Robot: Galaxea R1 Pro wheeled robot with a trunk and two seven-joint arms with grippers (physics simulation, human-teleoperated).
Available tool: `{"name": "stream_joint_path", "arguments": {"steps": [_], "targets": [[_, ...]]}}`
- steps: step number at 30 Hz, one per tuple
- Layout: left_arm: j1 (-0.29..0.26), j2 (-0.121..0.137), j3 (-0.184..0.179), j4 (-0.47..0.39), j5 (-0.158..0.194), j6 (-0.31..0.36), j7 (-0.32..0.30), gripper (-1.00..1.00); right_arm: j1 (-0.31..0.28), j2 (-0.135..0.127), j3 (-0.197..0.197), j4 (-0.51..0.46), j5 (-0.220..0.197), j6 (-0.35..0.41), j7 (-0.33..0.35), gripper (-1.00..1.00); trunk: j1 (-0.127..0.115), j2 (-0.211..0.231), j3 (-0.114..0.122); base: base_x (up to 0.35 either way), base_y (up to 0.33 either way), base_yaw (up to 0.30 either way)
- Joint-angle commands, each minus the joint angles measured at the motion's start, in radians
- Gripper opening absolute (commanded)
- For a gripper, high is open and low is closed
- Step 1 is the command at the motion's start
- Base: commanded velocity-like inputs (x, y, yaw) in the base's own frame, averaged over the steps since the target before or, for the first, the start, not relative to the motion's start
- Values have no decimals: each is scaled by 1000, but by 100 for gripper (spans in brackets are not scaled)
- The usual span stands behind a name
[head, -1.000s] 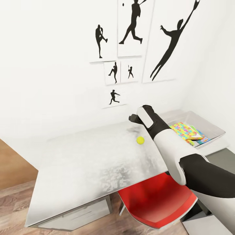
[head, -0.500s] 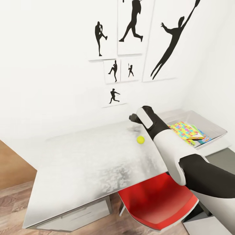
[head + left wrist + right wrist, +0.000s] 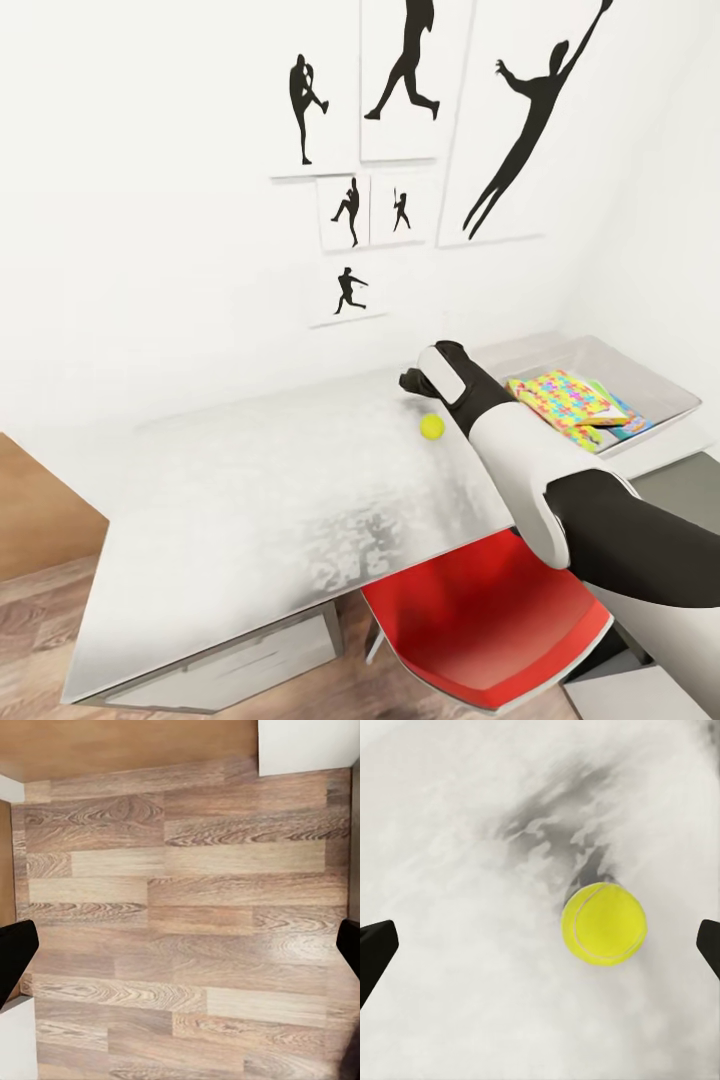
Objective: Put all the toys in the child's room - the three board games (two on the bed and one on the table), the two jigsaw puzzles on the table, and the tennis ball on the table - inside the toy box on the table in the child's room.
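The tennis ball (image 3: 432, 427) lies on the light-grey table (image 3: 250, 480), near its right end. My right gripper (image 3: 410, 381) hangs just above and behind the ball. In the right wrist view the ball (image 3: 604, 924) sits between the spread black fingertips (image 3: 375, 952) of my open right gripper (image 3: 540, 952), nearer one side and untouched. At the far right, the toy box (image 3: 660, 385) holds a jigsaw puzzle (image 3: 560, 395) lying on other flat colourful things that I cannot identify. My left gripper (image 3: 180, 952) is open over wooden floor. The bed is out of view.
A red chair (image 3: 480, 610) is tucked under the table's front edge, below my right arm. White drawers (image 3: 240, 660) sit under the table at the left. Silhouette posters (image 3: 400, 120) hang on the wall behind. A lower dark-grey surface (image 3: 690, 480) adjoins at the right.
My right gripper has come down and closer to the tennis ball. The head camera has shifted slightly. The ball has not moved.
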Motion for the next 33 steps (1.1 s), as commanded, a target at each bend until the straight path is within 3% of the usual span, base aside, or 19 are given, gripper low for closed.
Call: {"name": "stream_joint_path", "arguments": {"steps": [1,6,17,33], "targets": [[-2,0,3,-1,-6,7,-8,100,-1,-1,9,0,-10,4,-9,100,4,-8,-4,0,0,0],[-2,1,3,0,-7,8,1,100,-1,0,8,4,-9,5,-9,100,23,-43,-20,0,0,0],[-2,3,4,14,-6,8,103,100,1,-6,9,1,-9,3,-8,100,65,-120,-55,0,0,0],[-2,4,4,25,-7,7,120,100,5,-4,10,-6,-6,-8,-6,100,127,-232,-105,0,0,0]]}}
